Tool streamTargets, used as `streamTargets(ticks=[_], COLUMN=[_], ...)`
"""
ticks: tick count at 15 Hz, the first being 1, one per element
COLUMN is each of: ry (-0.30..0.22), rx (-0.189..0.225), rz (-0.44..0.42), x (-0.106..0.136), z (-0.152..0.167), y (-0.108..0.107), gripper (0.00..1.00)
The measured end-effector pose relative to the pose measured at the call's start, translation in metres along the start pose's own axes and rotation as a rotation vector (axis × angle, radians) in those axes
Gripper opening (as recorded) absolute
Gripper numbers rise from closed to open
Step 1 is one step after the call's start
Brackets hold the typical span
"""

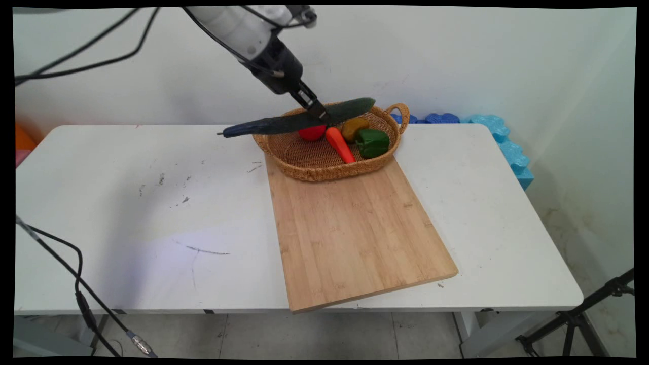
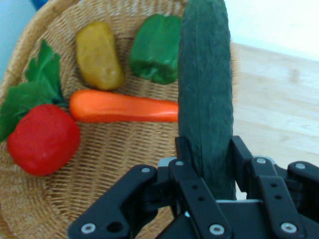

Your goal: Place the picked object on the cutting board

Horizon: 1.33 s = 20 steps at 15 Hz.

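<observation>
On my main view the end effector [image 1: 320, 114] is clamped on a long dark green cucumber [image 1: 299, 121], holding it nearly level in the air above the wicker basket [image 1: 314, 162], its stem end jutting out left over the bench [image 1: 127, 203]. The basket sits on the far end of a wooden cutting board [image 1: 355, 228]. On my hand view the fingers [image 2: 185, 149] pinch the cucumber [image 2: 205, 94] from both sides, above a carrot [image 2: 119, 107], red tomato [image 2: 42, 139], yellow potato [image 2: 98, 55] and green pepper [image 2: 155, 49] lying in the basket [image 2: 114, 159].
</observation>
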State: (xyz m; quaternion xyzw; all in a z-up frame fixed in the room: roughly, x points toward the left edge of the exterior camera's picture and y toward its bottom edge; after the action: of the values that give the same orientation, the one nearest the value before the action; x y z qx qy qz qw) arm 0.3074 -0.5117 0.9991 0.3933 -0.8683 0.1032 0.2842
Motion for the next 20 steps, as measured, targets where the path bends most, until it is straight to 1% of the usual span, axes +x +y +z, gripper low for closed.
streamTargets(ticks=[4,7,9,12,13,15,20], ry=[0.023,0.023,0.017,0.004,-0.001,-0.009,-0.023], rx=[-0.051,-0.079,-0.092,-0.104,-0.104,-0.102,-0.080], rz=[0.023,0.043,0.055,0.061,0.062,0.065,0.071], x=[-0.003,-0.013,-0.020,-0.034,-0.039,-0.045,-0.061], z=[-0.032,-0.038,-0.035,-0.018,-0.008,0.009,0.058], y=[0.029,0.049,0.060,0.075,0.079,0.083,0.087], gripper=[0.00,0.00,0.00,0.00,0.00,0.00,0.00])
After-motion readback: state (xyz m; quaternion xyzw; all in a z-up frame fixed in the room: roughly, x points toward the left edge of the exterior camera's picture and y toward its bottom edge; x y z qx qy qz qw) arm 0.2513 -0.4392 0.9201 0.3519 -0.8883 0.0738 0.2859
